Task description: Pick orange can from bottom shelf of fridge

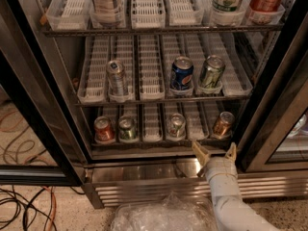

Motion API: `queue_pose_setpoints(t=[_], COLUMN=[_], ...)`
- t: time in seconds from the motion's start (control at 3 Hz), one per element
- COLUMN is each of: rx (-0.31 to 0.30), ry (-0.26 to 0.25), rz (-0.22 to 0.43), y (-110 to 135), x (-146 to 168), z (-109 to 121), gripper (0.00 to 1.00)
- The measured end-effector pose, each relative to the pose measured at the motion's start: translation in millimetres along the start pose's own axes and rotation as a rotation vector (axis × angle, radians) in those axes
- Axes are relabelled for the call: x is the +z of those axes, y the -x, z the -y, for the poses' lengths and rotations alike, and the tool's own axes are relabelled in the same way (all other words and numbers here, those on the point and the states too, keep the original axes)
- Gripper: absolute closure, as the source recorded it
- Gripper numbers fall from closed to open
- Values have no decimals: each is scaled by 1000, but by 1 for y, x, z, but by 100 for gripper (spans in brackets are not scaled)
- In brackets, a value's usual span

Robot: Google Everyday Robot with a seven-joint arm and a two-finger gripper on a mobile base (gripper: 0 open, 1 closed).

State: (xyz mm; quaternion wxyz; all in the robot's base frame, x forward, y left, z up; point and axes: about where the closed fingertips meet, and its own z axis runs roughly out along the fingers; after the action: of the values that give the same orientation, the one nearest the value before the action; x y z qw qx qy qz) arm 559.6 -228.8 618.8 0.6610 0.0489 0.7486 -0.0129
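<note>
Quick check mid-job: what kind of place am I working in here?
Likely an office break area or lab, not certain: a glass-door commercial drinks fridge, and loose cables on a speckled floor. The gripper is open, just below the bottom shelf, near the orange can.

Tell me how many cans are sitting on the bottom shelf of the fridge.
4: red can far left, green can beside it, silver can mid-shelf, orange can far right, above the open gripper. Others may be hidden behind.
</note>
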Motion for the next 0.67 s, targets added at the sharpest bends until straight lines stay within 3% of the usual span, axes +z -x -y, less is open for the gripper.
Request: queue_pose_setpoints(t=[0.67], rx=[12], ry=[-10], rz=[16], y=[4], x=[-6], z=[-8], gripper=[21])
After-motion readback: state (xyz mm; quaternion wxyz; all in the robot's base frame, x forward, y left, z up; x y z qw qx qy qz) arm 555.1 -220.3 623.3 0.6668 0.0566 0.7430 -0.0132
